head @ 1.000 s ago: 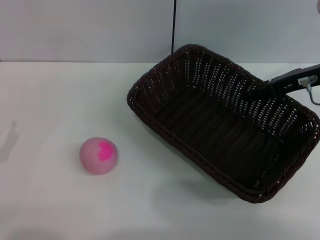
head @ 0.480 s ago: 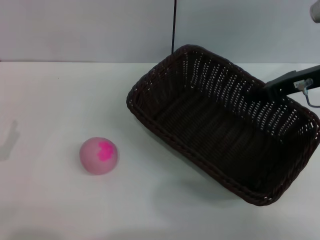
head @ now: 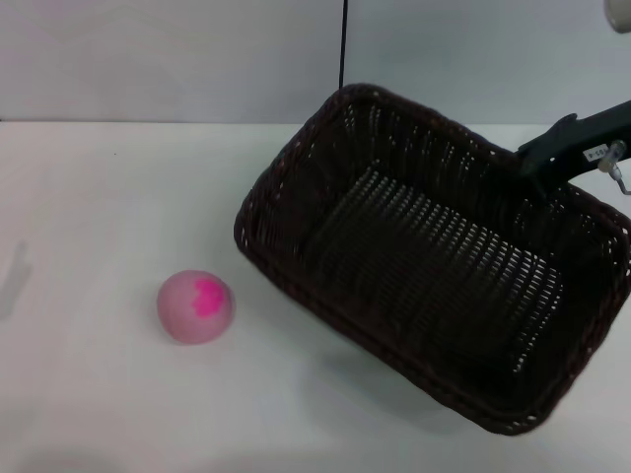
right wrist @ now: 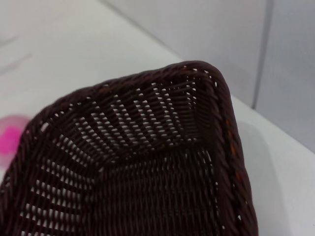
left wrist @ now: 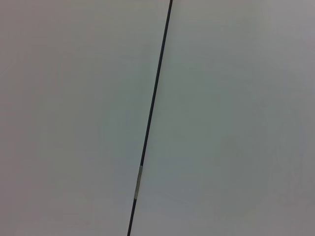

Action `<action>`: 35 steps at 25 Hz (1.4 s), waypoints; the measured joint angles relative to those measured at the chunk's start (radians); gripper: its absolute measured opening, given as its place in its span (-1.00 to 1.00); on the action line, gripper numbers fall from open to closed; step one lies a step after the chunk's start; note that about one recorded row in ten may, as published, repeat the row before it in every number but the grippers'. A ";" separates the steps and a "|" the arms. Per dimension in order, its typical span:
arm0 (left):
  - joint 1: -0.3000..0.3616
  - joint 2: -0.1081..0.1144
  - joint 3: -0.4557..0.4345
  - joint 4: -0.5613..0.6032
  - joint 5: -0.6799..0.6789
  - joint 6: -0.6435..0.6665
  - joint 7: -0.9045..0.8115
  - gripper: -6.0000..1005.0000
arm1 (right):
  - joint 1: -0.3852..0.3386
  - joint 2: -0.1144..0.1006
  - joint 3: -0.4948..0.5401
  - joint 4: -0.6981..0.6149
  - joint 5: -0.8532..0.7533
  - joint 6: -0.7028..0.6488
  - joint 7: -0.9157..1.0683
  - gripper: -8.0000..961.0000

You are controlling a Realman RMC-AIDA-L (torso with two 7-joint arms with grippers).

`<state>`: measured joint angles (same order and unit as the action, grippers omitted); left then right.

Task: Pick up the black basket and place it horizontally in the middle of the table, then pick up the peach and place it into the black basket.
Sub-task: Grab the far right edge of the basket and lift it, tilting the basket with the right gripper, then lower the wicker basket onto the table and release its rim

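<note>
The black basket [head: 424, 266] hangs tilted above the white table [head: 99, 197] at the right, its far right side raised, with a shadow under it. My right gripper [head: 532, 163] is shut on the basket's far right rim and holds it up. The right wrist view looks into the basket [right wrist: 147, 162] from that rim. The peach [head: 195, 306], pale pink with a magenta blotch, rests on the table left of the basket and apart from it. A bit of it shows in the right wrist view [right wrist: 7, 140]. My left gripper is out of view.
A grey wall with a vertical black seam [head: 343, 49] stands behind the table's far edge; the left wrist view shows only this wall and the seam [left wrist: 152, 108]. Bare tabletop lies left of and in front of the peach.
The right arm has risen, lifting the basket. The basket has tilted more, and its far right side has gone up and its left end slightly left. The peach has not moved.
</note>
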<state>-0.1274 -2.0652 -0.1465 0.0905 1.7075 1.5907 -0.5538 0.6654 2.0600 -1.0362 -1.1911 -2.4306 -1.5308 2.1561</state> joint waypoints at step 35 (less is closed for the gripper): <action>0.045 -0.002 0.023 -0.094 0.004 0.067 0.107 0.50 | 0.109 0.014 -0.144 0.049 -0.012 0.052 -0.557 -0.66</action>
<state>-0.0822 -2.0671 -0.1233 -0.0031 1.7119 1.6579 -0.4464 0.7741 2.0740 -1.1797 -1.1417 -2.4431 -1.4783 1.5987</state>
